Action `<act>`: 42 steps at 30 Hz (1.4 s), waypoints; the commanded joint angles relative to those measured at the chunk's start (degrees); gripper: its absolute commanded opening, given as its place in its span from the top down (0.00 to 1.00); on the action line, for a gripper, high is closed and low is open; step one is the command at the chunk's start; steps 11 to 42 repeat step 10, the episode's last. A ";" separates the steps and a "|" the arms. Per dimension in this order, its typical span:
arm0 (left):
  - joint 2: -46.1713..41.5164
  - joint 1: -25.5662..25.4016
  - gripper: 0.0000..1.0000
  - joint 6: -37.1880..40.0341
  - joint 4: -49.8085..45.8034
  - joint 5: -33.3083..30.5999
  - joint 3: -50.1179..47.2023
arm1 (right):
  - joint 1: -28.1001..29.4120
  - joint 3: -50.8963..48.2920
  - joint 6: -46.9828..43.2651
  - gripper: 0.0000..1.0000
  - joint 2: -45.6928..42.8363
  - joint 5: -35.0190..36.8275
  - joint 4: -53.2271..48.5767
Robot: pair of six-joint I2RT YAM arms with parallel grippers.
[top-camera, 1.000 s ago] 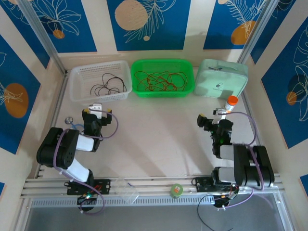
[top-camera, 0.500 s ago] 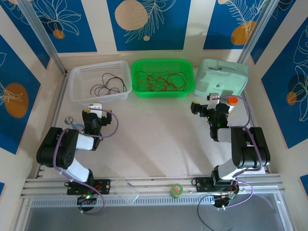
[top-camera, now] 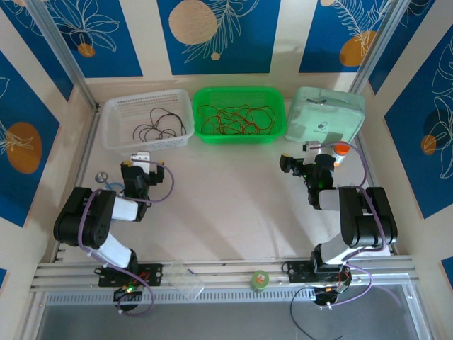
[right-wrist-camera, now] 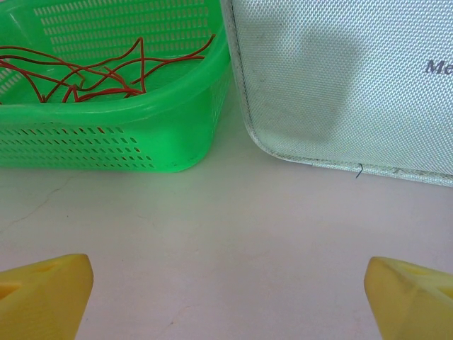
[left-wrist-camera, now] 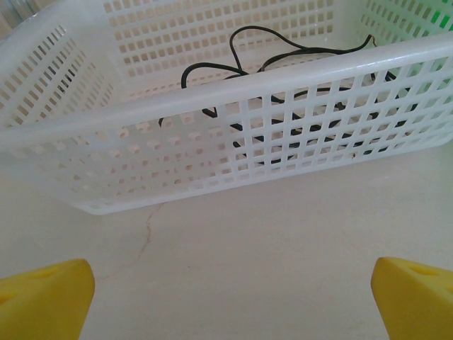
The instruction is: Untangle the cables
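From above, your left pincer (top-camera: 143, 167) sat just short of the white basket (top-camera: 113, 134) holding the black cables (top-camera: 163, 125); the red cables (top-camera: 237, 117) lay in the green basket (top-camera: 276, 132), ahead-left of your right pincer (top-camera: 296, 164). On the left wrist, the jaws stood wide apart and empty, with the black cables straight ahead. On the right wrist, the jaws were likewise spread and empty, with the red cables ahead-left

One camera looks down from above on the whole pale desk (top-camera: 226, 212). Both wrist cameras sit low and close, the left facing the white lattice plastic basket (left-wrist-camera: 212, 142), the right the green perforated plastic basket (right-wrist-camera: 106, 134).
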 commanded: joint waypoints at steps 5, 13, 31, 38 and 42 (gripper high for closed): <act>-0.40 0.83 0.00 -1.05 -1.05 0.88 1.37 | 0.21 -0.34 -1.01 0.01 -0.25 0.60 -0.55; -0.49 0.84 0.00 -0.79 -0.52 0.96 1.02 | 0.11 -0.13 -0.99 0.01 -0.16 0.51 -0.73; -0.49 0.84 0.00 -0.79 -0.52 0.96 1.02 | 0.11 -0.13 -0.99 0.01 -0.16 0.51 -0.73; -0.49 0.84 0.00 -0.79 -0.52 0.96 1.02 | 0.11 -0.13 -0.99 0.01 -0.16 0.51 -0.73; -0.49 0.84 0.00 -0.79 -0.52 0.96 1.02 | 0.11 -0.13 -0.99 0.01 -0.16 0.51 -0.73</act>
